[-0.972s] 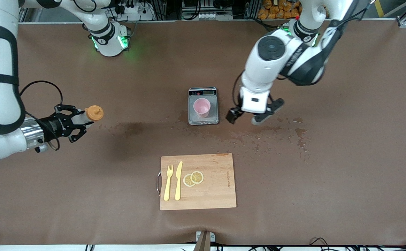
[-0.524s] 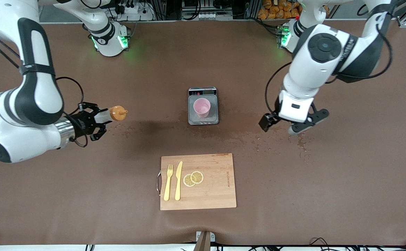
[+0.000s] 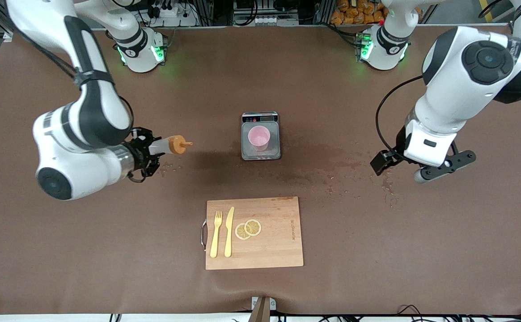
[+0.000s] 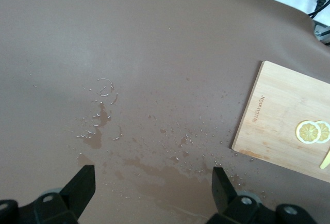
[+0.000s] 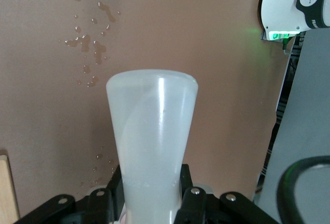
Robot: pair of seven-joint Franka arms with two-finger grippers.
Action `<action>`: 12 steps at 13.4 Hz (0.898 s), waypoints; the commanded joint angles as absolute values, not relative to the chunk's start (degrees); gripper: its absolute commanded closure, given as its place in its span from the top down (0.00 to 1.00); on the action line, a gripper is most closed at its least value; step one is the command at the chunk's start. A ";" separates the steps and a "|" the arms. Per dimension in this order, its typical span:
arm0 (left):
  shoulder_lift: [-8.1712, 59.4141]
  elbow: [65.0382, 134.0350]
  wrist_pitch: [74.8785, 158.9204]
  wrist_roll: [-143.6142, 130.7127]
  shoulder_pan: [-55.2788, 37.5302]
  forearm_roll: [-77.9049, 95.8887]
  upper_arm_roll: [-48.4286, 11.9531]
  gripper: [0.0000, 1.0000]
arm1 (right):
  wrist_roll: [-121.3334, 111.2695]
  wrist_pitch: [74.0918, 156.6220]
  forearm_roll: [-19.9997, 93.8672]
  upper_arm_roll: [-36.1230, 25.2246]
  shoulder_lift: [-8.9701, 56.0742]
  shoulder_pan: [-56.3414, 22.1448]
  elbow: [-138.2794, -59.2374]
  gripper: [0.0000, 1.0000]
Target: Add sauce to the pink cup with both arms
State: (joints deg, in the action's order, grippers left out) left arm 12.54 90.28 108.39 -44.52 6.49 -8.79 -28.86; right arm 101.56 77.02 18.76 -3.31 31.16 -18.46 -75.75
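Sauce bottle is clamped in the right tool, lying sideways in the air, orange nozzle cap pointing toward the pink cup. Bottle hangs over wet brown counter, at the right arm's end from the cup, well apart from it. In the right wrist view the whitish bottle body fills the middle, gripped low between the black fingers of the tool; droplets on the counter beside it.

Pink cup stands upright on a small digital kitchen scale, nothing touching it.

Left tool hovers over the counter toward the left arm's end from the cup, well apart from it, holding nothing, jaws spread wide. Left wrist view: both fingertips far apart, tool over a puddle and splashes on the counter.

Wooden cutting board lies nearer to the front camera than the cup, carrying a yellow fork, a yellow knife and two lemon slices. Fork and knife lie side by side; slices overlap just beside the knife. Wet stains spread on the counter between cup and left tool.
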 commanded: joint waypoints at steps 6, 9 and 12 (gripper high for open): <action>10.29 84.46 98.00 -26.83 13.18 -5.01 -29.09 1.00 | 117.14 78.75 14.42 -3.69 30.85 -27.42 -77.08 0.44; 8.71 84.55 95.37 -22.51 11.97 -4.92 -25.08 1.00 | 121.89 78.40 12.48 -3.69 31.02 -29.53 -77.08 0.44; 6.86 84.81 93.17 -16.72 5.89 -2.66 -15.93 1.00 | 124.36 77.61 10.11 -3.69 31.38 -31.37 -77.08 0.44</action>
